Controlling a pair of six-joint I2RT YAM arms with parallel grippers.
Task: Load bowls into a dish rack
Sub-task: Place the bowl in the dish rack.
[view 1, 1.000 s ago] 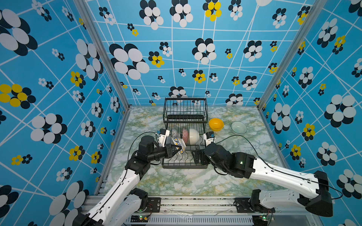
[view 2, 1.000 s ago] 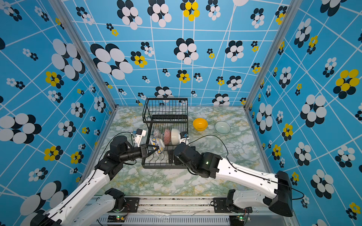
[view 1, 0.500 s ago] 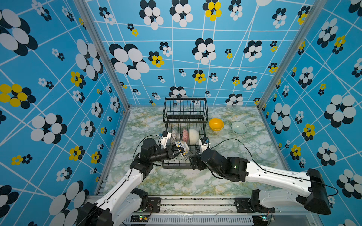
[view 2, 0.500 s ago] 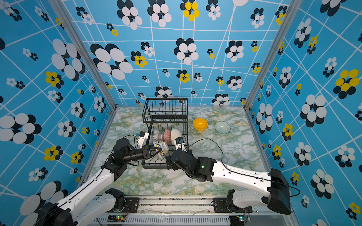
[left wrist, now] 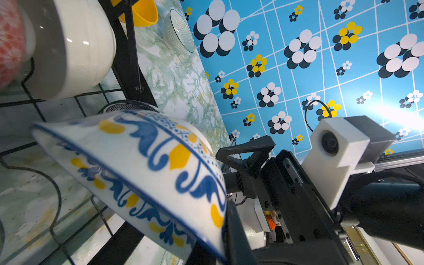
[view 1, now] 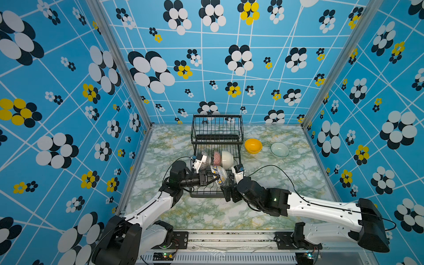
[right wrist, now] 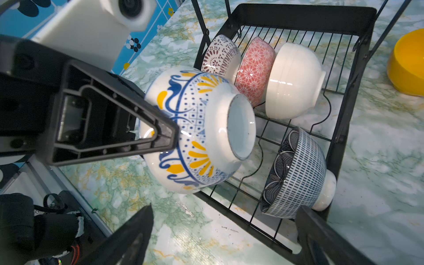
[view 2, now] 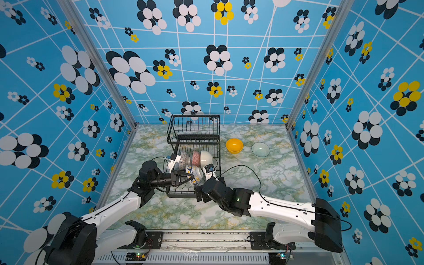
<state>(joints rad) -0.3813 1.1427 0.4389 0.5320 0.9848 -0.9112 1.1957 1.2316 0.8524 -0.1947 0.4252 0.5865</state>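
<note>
A green-veined, marble-patterned tabletop point(view 1: 309, 174) carries three things directly on its surface. A black wire dish rack point(view 1: 217, 137) stands near the middle, its raised basket toward the far edge and its flat lower tray toward the near edge. To the rack's right, a yellow bowl point(view 1: 253, 146) sits mouth up just beside the frame. A clear glass bowl point(view 1: 279, 149) rests farther right, near the yellow bowl but apart from it.

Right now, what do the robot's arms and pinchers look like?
The left arm and right arm are white shells with black joints and thin black cables. The left gripper and right gripper have black, hollow triangular fingers, each with a white boxy camera behind.
</note>
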